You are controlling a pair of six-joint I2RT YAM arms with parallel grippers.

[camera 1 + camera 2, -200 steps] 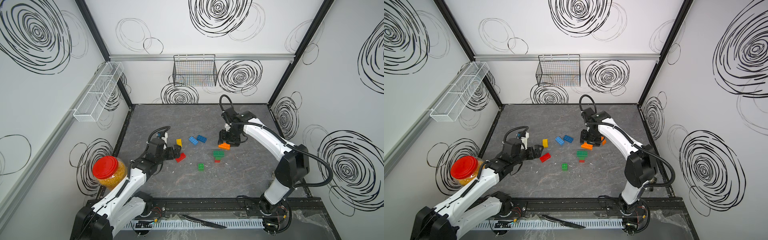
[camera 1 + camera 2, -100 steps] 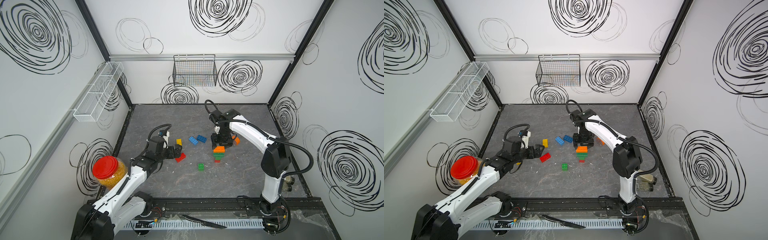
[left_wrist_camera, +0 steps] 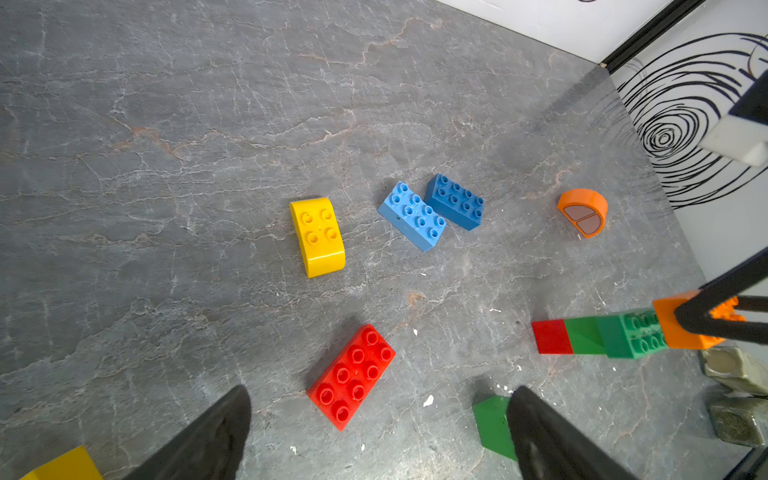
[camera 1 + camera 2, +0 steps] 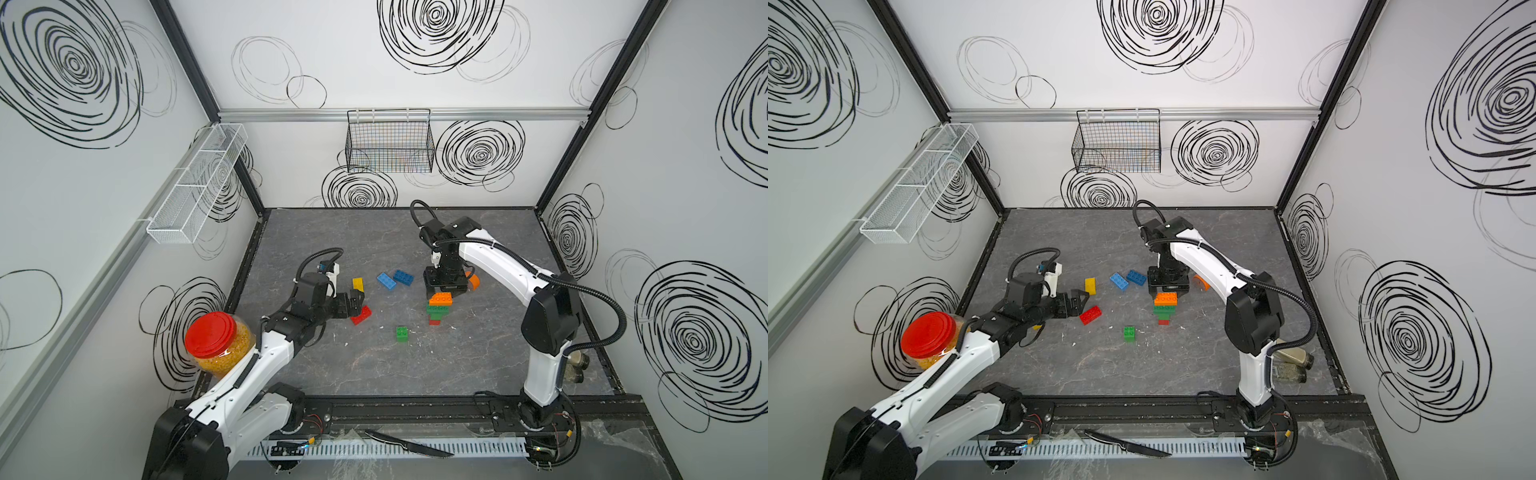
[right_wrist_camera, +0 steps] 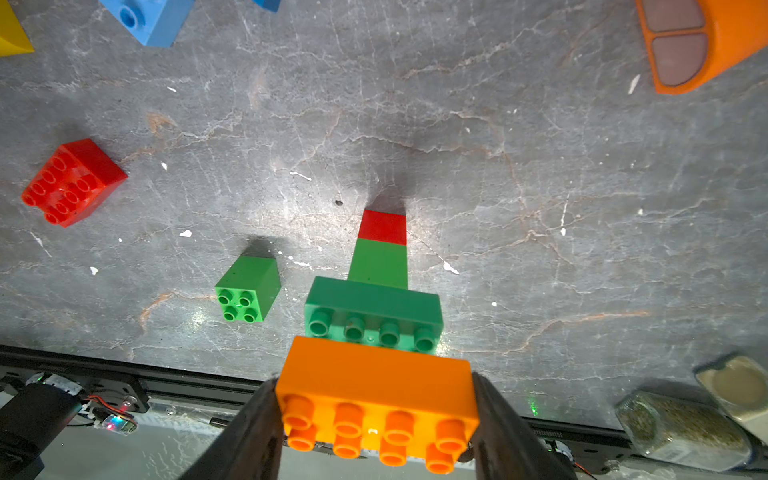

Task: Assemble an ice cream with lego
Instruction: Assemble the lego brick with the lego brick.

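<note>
Orange oblong studded plastic brick (image 4: 441,298) gripped atop the upright lego tower (image 4: 1165,311) on the grey marbled counter (image 4: 374,374).
Its long axis lies level, parallel with the green oblong brick (image 5: 374,301) beneath, studs up; whether it is fully seated is hard to tell. The right claw (image 5: 374,390), half spread, pinches its short ends. The left claw (image 3: 380,395) gapes wide and empty, over a red oblong brick (image 3: 352,376).

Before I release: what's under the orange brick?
A wide green brick, then a narrower green one, then a red brick at the base. The orange brick covers the join, so seating is unclear.
</note>
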